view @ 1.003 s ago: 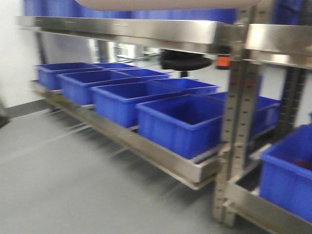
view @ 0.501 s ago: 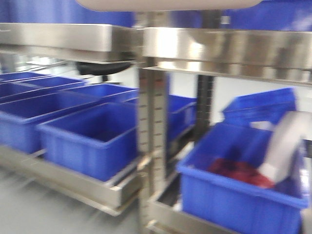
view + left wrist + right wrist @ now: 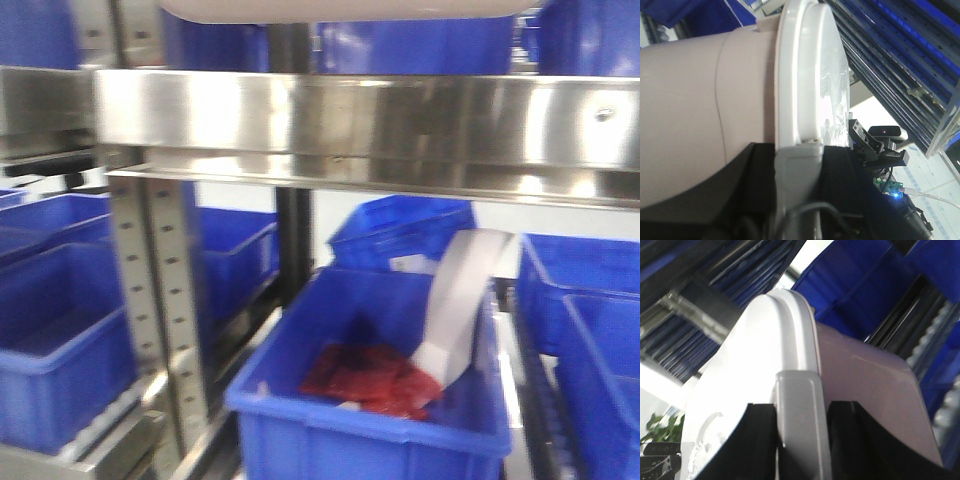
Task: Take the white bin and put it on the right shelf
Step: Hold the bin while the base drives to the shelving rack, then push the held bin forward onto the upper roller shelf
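Clamping white bin (image 3: pixel 340 10) ends, left end effector (image 3: pixel 800 172), right end effector (image 3: pixel 801 432), underside higher than right shelf (image 3: pixel 400 120) rail

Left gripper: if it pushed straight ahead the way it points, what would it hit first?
The white bin itself. The left gripper straddles the bin's grey latch, with the lid rim and body directly ahead and nothing in between.

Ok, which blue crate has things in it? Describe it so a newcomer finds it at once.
In the front view, start at the steel shelf with its broad shiny rail across the picture. Below it, right of the perforated upright, stands the nearest blue crate. It alone visibly holds something: a crumpled red item and a white strip leaning up its far right corner.
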Robot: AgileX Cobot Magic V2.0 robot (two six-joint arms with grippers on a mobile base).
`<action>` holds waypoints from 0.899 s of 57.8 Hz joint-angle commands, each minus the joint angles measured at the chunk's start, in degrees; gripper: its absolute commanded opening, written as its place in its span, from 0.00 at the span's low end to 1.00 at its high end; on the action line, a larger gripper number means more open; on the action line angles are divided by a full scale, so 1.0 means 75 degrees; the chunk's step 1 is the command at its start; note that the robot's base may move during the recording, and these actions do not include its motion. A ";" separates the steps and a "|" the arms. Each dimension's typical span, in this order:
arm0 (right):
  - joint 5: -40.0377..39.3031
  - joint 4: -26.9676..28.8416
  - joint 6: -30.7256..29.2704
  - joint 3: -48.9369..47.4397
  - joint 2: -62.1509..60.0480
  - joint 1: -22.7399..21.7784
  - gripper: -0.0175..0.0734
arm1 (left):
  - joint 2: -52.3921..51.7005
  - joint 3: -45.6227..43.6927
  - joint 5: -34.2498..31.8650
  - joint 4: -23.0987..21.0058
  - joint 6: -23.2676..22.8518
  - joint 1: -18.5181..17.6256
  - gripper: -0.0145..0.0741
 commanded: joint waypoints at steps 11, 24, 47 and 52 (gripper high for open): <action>0.0353 0.0579 0.0022 -0.0242 -0.0264 0.0053 0.26 | -0.0383 -0.0251 0.1367 -0.0893 0.0127 -0.0136 0.02; 0.0353 0.0579 0.0022 -0.0242 -0.0264 0.0053 0.26 | -0.0383 -0.0251 0.1367 -0.0893 0.0127 -0.0136 0.02; 0.0353 0.0579 0.0022 -0.0242 -0.0264 0.0053 0.26 | -0.0383 -0.0251 0.1367 -0.0893 0.0127 -0.0136 0.02; 0.0353 0.0579 0.0022 -0.0242 -0.0264 0.0053 0.26 | -0.0383 -0.0251 0.1367 -0.0893 0.0127 -0.0136 0.02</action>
